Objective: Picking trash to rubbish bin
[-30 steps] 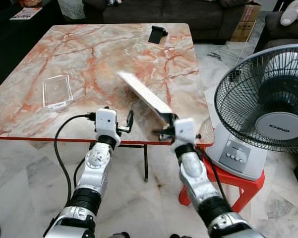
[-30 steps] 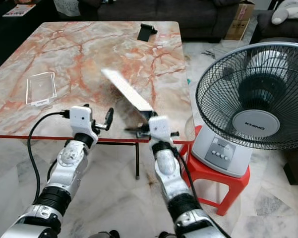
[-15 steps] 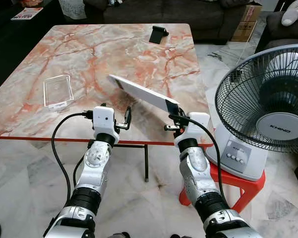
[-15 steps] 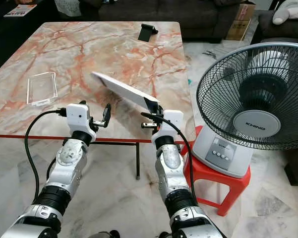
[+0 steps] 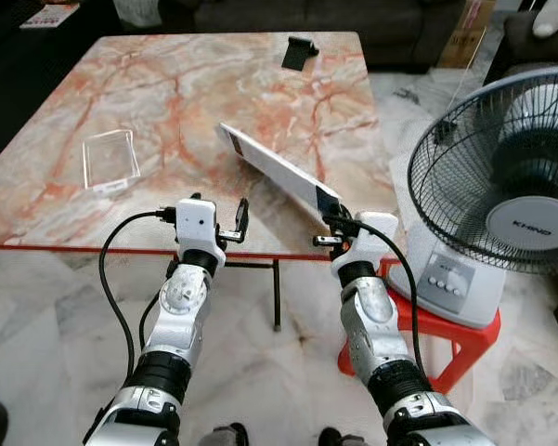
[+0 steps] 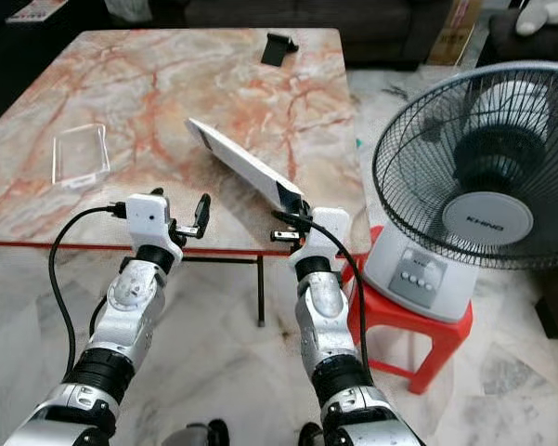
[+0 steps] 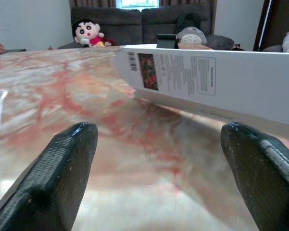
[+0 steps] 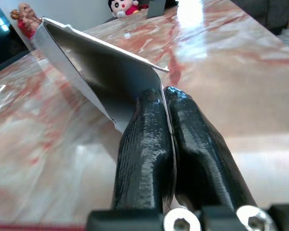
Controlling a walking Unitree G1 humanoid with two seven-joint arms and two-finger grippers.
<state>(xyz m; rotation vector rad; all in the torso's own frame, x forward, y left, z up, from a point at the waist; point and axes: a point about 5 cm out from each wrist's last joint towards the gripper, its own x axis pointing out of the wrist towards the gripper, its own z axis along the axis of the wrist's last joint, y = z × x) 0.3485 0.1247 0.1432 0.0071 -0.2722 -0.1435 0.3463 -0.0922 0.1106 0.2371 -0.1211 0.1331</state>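
A long flat white carton with printed text slants above the marble table, its far end lower toward the table's middle. My right gripper is shut on the carton's near edge by the table's front rim; in the right wrist view both black fingers pinch the thin flap. My left gripper stands open at the table's front edge, left of the carton and apart from it, with nothing between its fingers.
A clear plastic tray lies on the table's left side and a black phone stand at the far edge. A large fan on a red stool stands close on the right. Dark sofas lie behind.
The carton's far end has swung and tilted, first sinking toward the table and leftward, then lifting slightly. The right gripper has kept hold and moved a little right. The camera has shifted.
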